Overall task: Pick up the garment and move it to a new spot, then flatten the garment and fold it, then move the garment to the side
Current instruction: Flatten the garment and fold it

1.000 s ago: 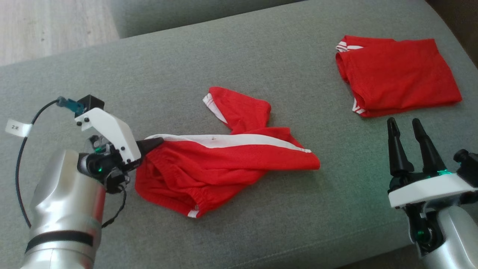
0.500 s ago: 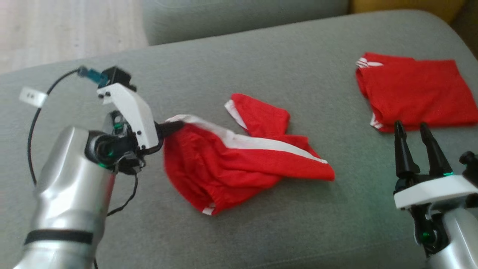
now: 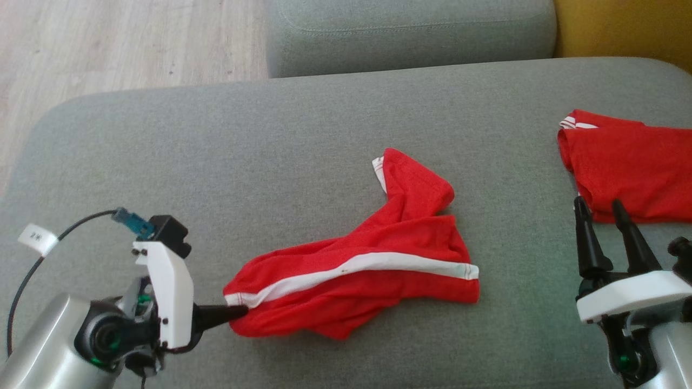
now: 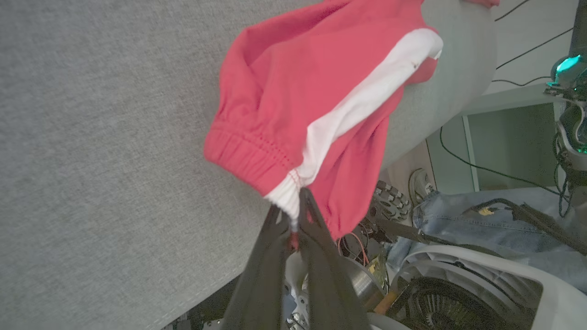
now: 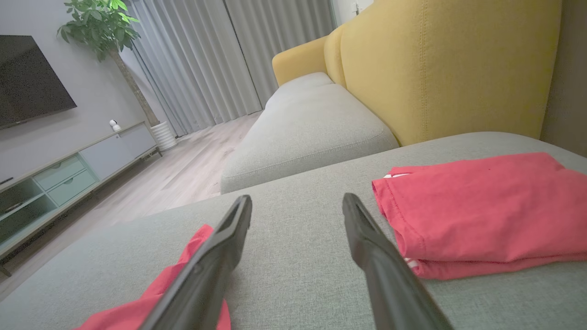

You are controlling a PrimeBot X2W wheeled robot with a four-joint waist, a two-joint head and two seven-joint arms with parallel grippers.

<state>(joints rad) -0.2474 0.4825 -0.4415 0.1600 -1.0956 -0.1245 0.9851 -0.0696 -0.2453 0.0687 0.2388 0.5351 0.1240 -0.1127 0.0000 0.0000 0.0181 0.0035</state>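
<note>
Red shorts [image 3: 378, 270] with a white side stripe lie crumpled in the middle of a grey sofa cushion [image 3: 216, 162] in the head view, one leg bent up toward the back. The left gripper [image 3: 238, 312] sits at their left end, fingers pinched together on the waistband corner where the stripe ends. The right gripper [image 3: 597, 205] hangs at the lower right with its fingers spread apart and nothing between them. Just past its tips a folded red garment [image 3: 632, 173] lies on the same cushion, well apart from the shorts. A pale wooden floor [image 3: 108, 43] shows at the upper left and a yellow sofa back [image 3: 621, 27] at the upper right.

The left wrist view looks along the left gripper [image 4: 293, 211], whose dark fingers are clamped on the white stripe at the elastic waistband of the red shorts [image 4: 312, 91]. The cloth runs away from the tips over the grey sofa cushion [image 4: 91, 137], close to its edge. Blue denim [image 4: 458, 211] lies beyond that edge.

The right wrist view shows the right gripper [image 5: 298, 204] wide apart and empty above the cushion. The folded red garment [image 5: 481, 206] lies just right of the fingers, and a part of the red shorts [image 5: 119, 318] shows at the lower left. Behind stand the yellow sofa back [image 5: 435, 68], grey curtains [image 5: 206, 59], a plant [image 5: 101, 27] and a dark television [image 5: 27, 87].
</note>
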